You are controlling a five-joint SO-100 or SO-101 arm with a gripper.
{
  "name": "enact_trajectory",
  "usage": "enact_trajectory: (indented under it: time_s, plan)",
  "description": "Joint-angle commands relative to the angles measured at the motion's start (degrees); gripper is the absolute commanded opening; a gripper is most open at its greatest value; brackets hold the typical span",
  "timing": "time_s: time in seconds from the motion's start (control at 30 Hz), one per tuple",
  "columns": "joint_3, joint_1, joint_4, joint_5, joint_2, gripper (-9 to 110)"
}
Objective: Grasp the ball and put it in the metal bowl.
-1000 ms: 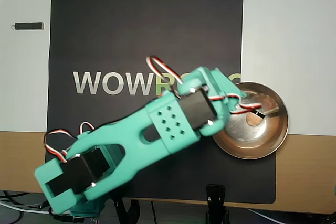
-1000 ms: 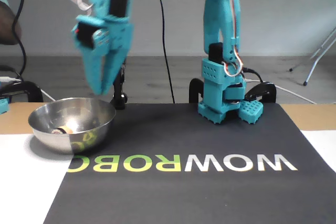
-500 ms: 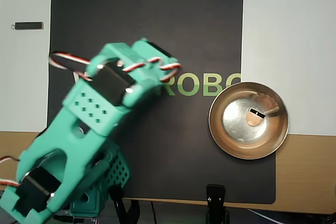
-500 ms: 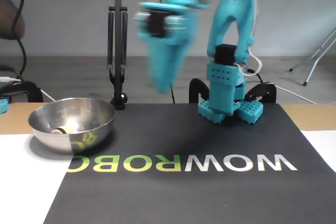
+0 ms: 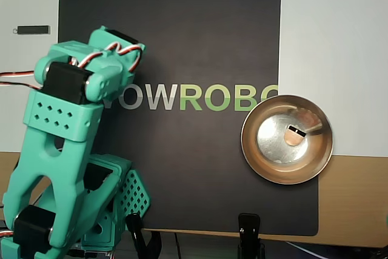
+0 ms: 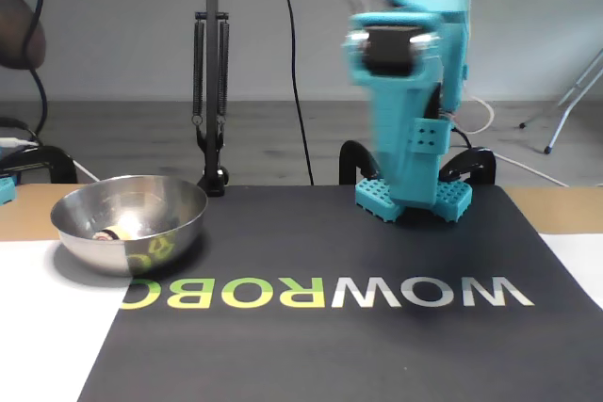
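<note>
A big black mat point(image 5: 200, 40) with the printed word WOWROBO point(image 6: 325, 293) lies on a table that is part white point(image 5: 333, 40) and part light brown wood point(image 5: 351, 198). The first letters are white and the last ones are green.

A tall teal plastic robot arm point(image 5: 60, 150) stands at the edge of the mat. In the overhead view it fills the lower left corner. In the fixed view point(image 6: 415, 110) it is blurry and stands upright over its base, right of the middle. Red, white and black wires point(image 5: 115, 53) loop over its top. The gripper is hidden in the overhead view and blurred in the fixed view, but its jaws are almost together.

A round shiny silver metal bowl point(image 5: 287, 174) sits on the mat's edge, far from the arm, just past the last green letter. In the fixed view the bowl point(image 6: 160, 223) is at the left, and the green letters show in its shiny side.

A small peach-orange ball point(image 5: 292, 139) rests inside the bowl, on its flat bottom. A dark marking sits on it. In the fixed view only a little bit of the ball point(image 6: 122, 232) peeks over the rim.

A thin black stick-shaped thing point(image 5: 33, 30) lies on the white part, well apart from everything else.
</note>
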Motion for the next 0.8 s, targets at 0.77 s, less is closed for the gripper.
enact_trajectory:
  time_s: [0.77]
  plan:
    - [37.09,-12.3,-37.71,2.29,21.27,5]
